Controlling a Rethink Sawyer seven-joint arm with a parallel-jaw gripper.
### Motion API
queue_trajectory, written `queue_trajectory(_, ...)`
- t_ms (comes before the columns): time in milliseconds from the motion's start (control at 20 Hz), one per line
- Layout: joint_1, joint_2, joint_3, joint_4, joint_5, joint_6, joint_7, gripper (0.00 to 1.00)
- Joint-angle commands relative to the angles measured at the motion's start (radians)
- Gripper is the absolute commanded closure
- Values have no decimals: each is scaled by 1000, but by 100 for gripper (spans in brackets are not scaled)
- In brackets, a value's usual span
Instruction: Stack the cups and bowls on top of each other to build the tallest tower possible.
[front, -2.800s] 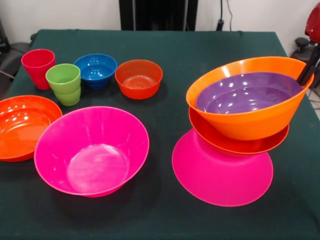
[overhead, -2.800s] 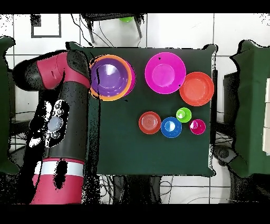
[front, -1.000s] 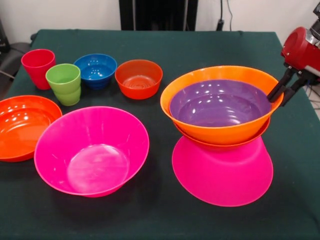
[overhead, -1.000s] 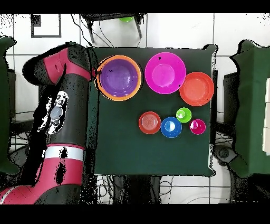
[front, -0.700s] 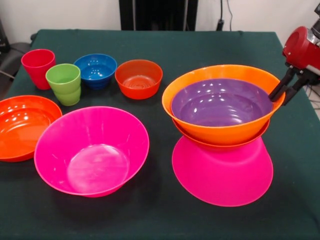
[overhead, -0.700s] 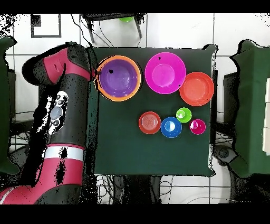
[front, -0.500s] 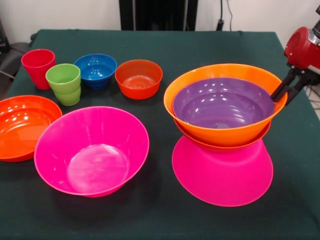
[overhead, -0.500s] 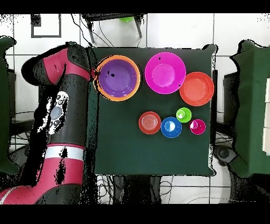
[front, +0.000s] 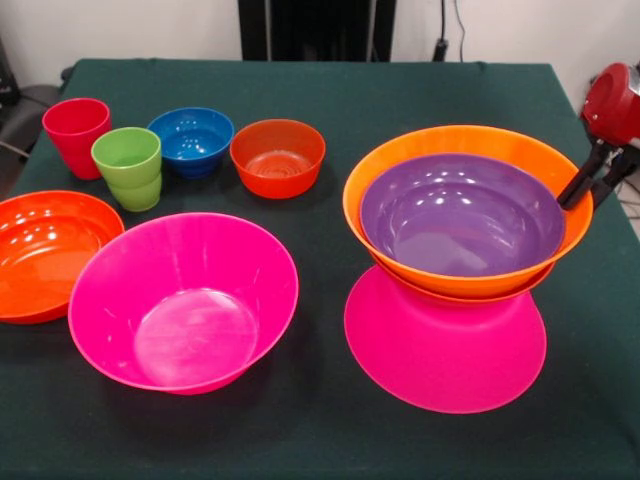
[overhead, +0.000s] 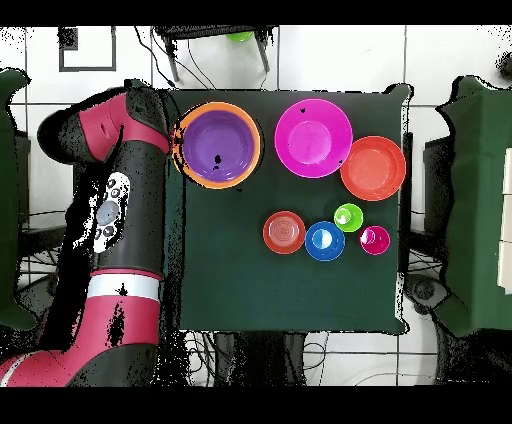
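At the bench's (front: 330, 90) right edge in the front view, the gripper (front: 598, 182) has its jaws closed on the rim of the orange bowl (front: 470, 275). This bowl holds the purple bowl (front: 460, 225) and sits tilted atop the tower (front: 445, 345).

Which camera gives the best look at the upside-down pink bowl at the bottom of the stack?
The front view. There the upturned hot pink plastic bowl shows as a broad dome under the stacked bowls, its near side fully visible. In the overhead view the large orange bowl and the purple bowl cover it almost wholly, so it hardly shows.
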Motion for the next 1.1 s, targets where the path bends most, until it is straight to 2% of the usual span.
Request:
queue_trajectory(50, -21, 1, 145, 63, 9, -63, -27, 100)
queue_trajectory(650, -16, -1, 137, 69, -6, -87, -15, 100)
queue_trajectory(1100, -30, 19, 145, 32, -7, -86, -36, 100)
